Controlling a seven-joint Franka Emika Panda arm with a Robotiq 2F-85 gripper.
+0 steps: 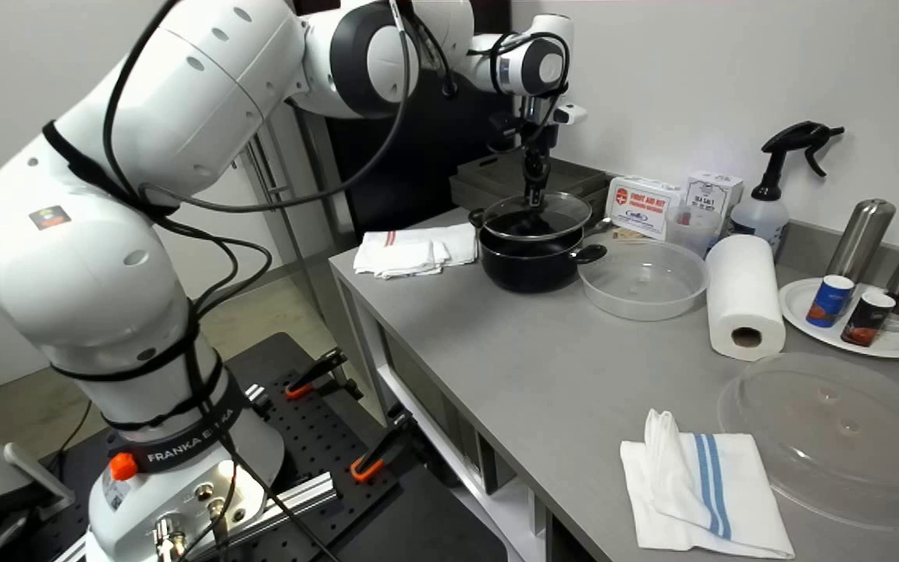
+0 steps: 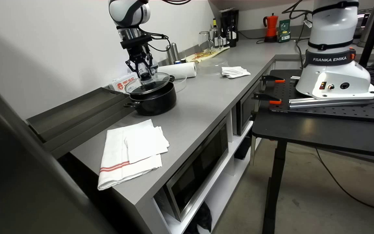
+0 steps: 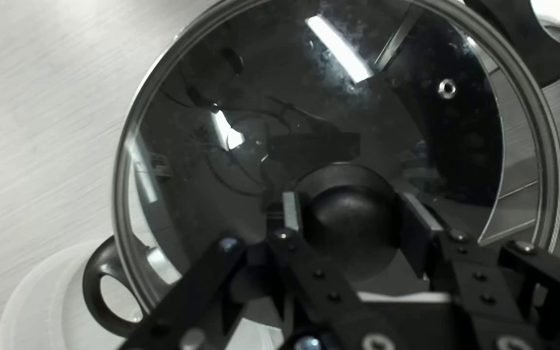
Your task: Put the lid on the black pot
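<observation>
Lid [image 3: 309,112] under gripper [image 3: 356,212], jaws closed snugly on knob [image 3: 350,233]; black pot [image 1: 529,269] below.

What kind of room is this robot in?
Probably a kitchen or kitchenette: there's a black pot, a box of sea salt and, further along, a red coffee pot.

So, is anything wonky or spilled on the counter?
One odd thing: the lid isn't sitting properly on the black pot. A dark gap shows between them in both exterior views. The gripper holds the lid's knob, so it's probably just not finished. I see no spills.
</observation>
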